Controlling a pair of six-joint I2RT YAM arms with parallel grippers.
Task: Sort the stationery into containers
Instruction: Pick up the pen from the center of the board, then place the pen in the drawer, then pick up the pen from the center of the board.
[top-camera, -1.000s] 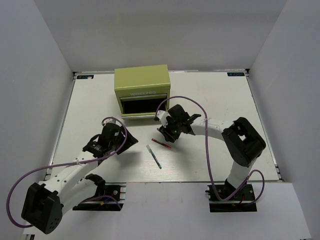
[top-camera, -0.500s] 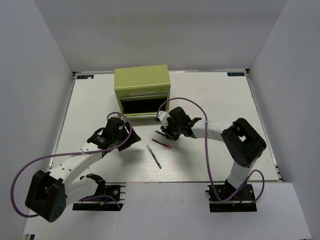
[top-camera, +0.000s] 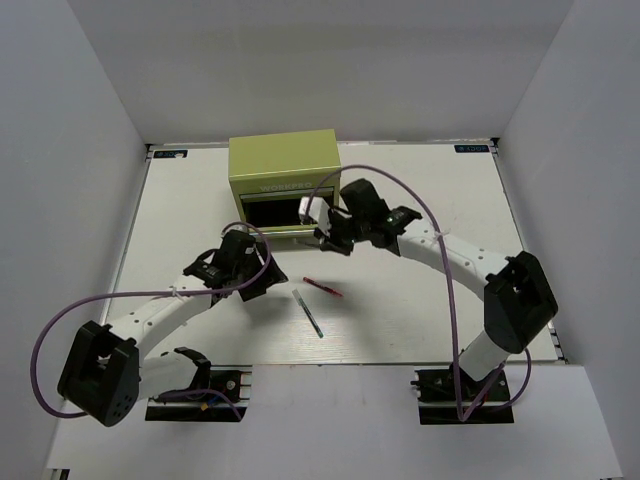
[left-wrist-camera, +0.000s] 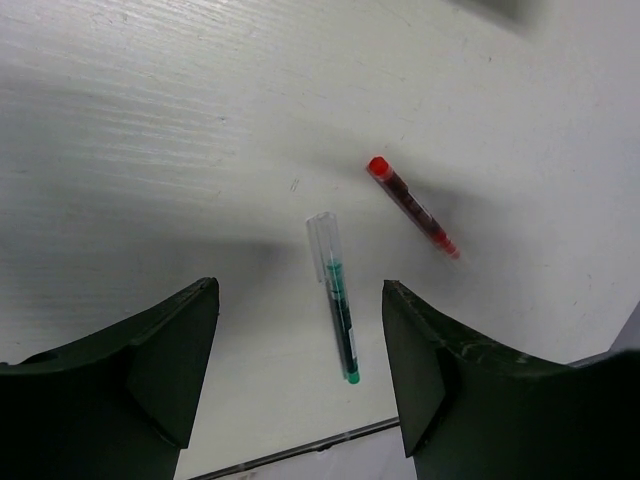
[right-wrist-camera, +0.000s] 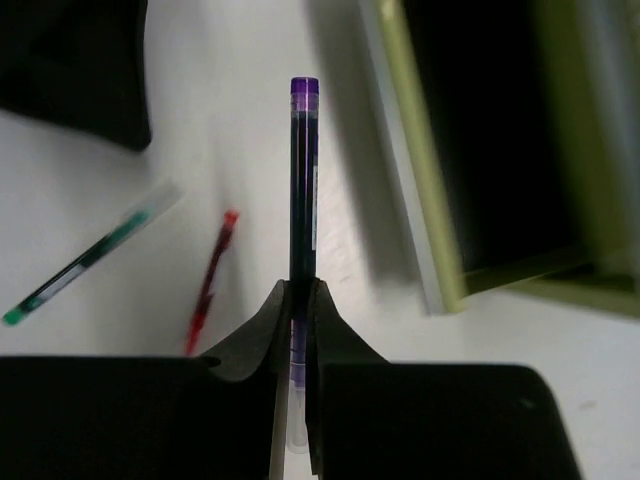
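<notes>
A dark pen (right-wrist-camera: 303, 180) with a purple end is pinched near its base between the pressed-together fingers of the right claw (right-wrist-camera: 298, 300). It points away from the claw and sits above the table, just beside the front edge of the open drawer (top-camera: 272, 214) of an olive-green tool chest (top-camera: 285, 165). The chest stands at the far side of the white table (top-camera: 180, 220). Two more pens lie on the table in front of the chest, near each other but apart: a red pen (top-camera: 323, 288) and, nearer the arms, a white-green pen (top-camera: 308, 313). The left claw (left-wrist-camera: 300, 370) is spread wide and holds nothing, hovering to the left of these two pens.
</notes>
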